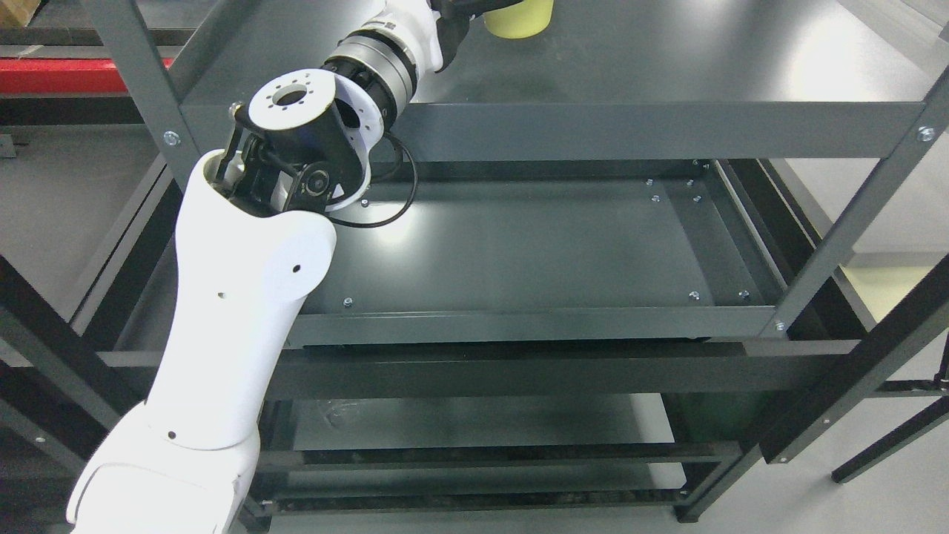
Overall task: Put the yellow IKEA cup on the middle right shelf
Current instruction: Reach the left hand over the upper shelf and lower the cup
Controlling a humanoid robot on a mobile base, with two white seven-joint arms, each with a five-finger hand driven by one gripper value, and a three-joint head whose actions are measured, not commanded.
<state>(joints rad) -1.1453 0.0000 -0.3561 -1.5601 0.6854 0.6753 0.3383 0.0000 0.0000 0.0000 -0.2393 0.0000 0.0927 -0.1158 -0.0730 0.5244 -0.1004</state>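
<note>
Reaching up from the lower left corner, the left arm (237,311) rises as a thick white sleeve, bends at a black elbow joint (308,148) with a round white cap and a loose black cable looping beside it, then runs on through a silver and black wrist toward the top edge. At that edge only a dark sliver of the left hand (463,9) shows, right beside the cup; the rest is cut off. How its fingers are set around the cup, I cannot tell from here.

Behind the arm on the far left, a red bar (67,74) runs above the floor past the rack's (652,130) grey upright.

Further right, the cup (519,22) shows at the very top of the view, pale yellow, only its lower part visible. It appears to be touched by the left hand, seen against the upper grey shelf (667,59) and about mid-width. Held by the hand or resting on the shelf, I cannot say.

Below that shelf, the next one down (534,245) is a dark grey tray with a raised lip and small bolts at its corners, catching a glare of light near the elbow. Lower shelves show dimly beneath it.

On the right, slanted grey and black uprights frame the rack against a pale floor.
</note>
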